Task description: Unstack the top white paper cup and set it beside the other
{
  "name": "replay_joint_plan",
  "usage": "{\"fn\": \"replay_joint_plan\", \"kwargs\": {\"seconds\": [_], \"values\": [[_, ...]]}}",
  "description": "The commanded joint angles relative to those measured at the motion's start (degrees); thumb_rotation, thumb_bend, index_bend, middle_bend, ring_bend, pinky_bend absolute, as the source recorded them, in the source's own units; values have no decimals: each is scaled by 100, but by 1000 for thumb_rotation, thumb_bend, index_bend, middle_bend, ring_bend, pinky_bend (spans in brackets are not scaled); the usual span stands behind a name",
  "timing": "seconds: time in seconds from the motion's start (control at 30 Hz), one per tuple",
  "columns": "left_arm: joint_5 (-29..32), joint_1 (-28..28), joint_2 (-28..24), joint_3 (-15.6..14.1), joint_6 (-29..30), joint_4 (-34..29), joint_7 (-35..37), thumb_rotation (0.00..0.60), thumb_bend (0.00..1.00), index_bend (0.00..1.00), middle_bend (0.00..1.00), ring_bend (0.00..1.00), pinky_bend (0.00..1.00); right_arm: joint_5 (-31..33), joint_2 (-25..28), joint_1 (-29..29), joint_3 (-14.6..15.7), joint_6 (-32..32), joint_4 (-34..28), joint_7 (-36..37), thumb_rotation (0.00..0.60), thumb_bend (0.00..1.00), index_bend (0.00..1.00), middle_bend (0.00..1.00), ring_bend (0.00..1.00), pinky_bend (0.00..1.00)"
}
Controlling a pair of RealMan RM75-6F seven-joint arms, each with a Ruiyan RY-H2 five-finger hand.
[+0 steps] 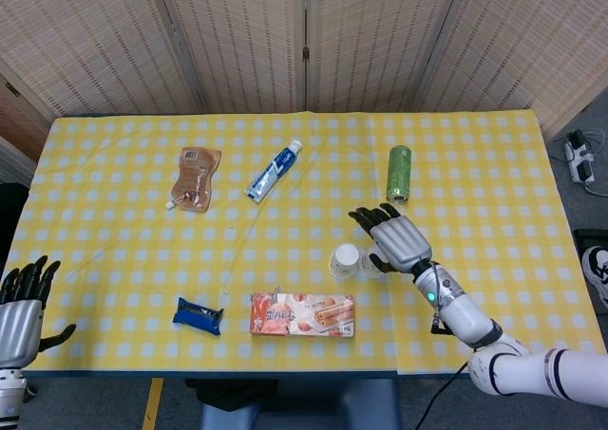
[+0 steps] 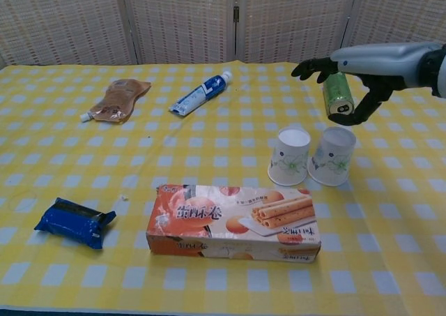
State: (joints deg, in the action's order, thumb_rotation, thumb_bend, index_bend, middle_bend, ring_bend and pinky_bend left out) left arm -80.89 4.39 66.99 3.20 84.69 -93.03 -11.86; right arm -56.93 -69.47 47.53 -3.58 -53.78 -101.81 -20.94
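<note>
Two white paper cups with a green leaf print stand side by side on the yellow checked cloth: the left cup point(image 2: 289, 156) point(image 1: 345, 261) and the right cup point(image 2: 332, 155) touch or nearly touch. In the head view the right cup is mostly hidden under my right hand point(image 1: 396, 241). That right hand point(image 2: 348, 68) hovers above the cups with fingers spread, holding nothing. My left hand point(image 1: 21, 302) hangs open off the table's front left corner.
A green can point(image 1: 398, 173) point(image 2: 337, 93) lies behind the cups. A wafer biscuit box point(image 2: 234, 222) lies in front of them. Further left are a blue snack packet point(image 2: 74, 222), a toothpaste tube point(image 2: 201, 93) and a brown pouch point(image 2: 120, 97).
</note>
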Motion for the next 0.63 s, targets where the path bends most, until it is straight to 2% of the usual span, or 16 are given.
{"fn": "replay_joint_plan", "kwargs": {"seconds": [0.03, 0.23, 0.37, 0.47, 0.63], "values": [[-48, 0, -8, 3, 29, -15, 59, 600, 198, 40, 44, 43, 0, -764, 541, -735, 226, -1059, -472, 107, 600, 466, 77, 104, 135, 79], [-163, 1, 40, 24, 153, -30, 30, 600, 198, 43, 44, 43, 0, -1801, 936, -1884, 642, -2472, -426, 718, 600, 467, 63, 64, 116, 75], [-322, 29, 18, 37, 240, -187, -12, 600, 198, 46, 44, 43, 0, -2380, 1028, -2566, 871, -3254, -181, 1122, 600, 467, 14, 9, 57, 16], [-472, 16, 8, 16, 358, -325, -150, 600, 200, 48, 44, 43, 0, -2638, 1038, -2997, 990, -3699, -5, 1301, 600, 467, 0, 0, 37, 0], [-626, -13, -26, -46, 436, -544, -294, 600, 201, 48, 44, 43, 0, -2853, 965, -3464, 1130, -3957, 305, 1549, 600, 467, 0, 0, 33, 0]]}}
